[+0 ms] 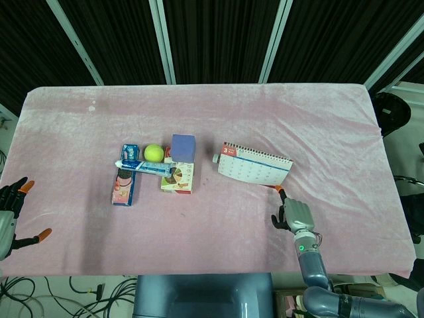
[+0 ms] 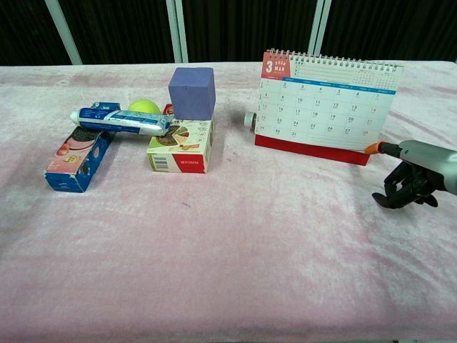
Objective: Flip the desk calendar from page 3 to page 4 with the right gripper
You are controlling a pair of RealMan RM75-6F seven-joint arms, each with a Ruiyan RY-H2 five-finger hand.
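White pages with a red base mark the desk calendar [image 2: 325, 107], which stands upright on the desk [image 1: 218, 232] showing page 3, just beyond the right hand [image 2: 414, 175] and slightly to its left. The right hand holds nothing: one orange-tipped finger [image 2: 373, 148] extends to the calendar's lower right corner, the remaining fingers curl downward; contact cannot be confirmed. Farther left of that hand lie a purple cube [image 2: 192, 93] on a small carton [image 2: 181, 146], a tennis ball [image 2: 145, 107], a toothpaste tube [image 2: 120, 121] and a biscuit box [image 2: 78, 158]. The left hand [image 1: 12, 215] hovers over the desk's far left edge, fingers apart, holding nothing.
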